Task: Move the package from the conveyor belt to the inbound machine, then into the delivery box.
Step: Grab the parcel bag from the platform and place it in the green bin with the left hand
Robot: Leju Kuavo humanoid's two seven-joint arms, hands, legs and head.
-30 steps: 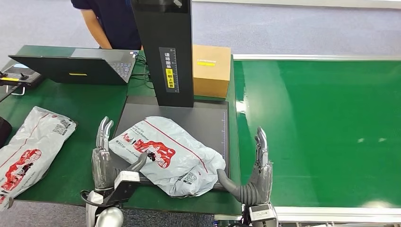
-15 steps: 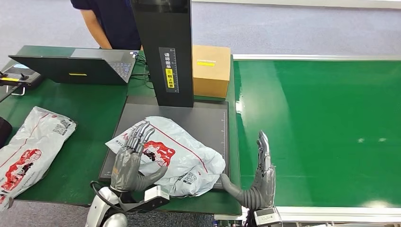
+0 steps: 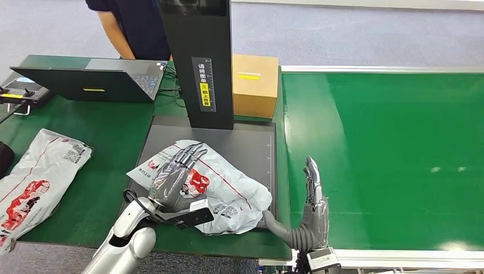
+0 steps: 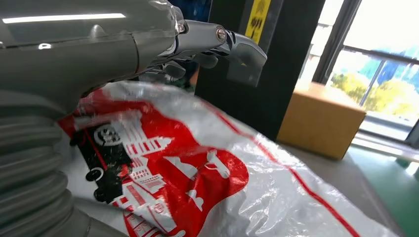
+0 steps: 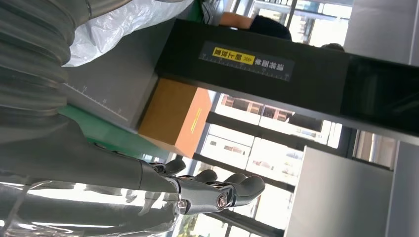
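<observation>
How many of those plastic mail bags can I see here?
2. One bag lies on the dark scanner plate, with the left robot hand over it. The other bag lies on the green table at far left. More may sit outside the picture.

This is a place for sorting mail. A wide green conveyor belt (image 3: pixel 388 160) runs beside a tall black scanner machine (image 3: pixel 197 63), with plastic mail bags (image 3: pixel 40 177) and a laptop (image 3: pixel 91 80).
</observation>
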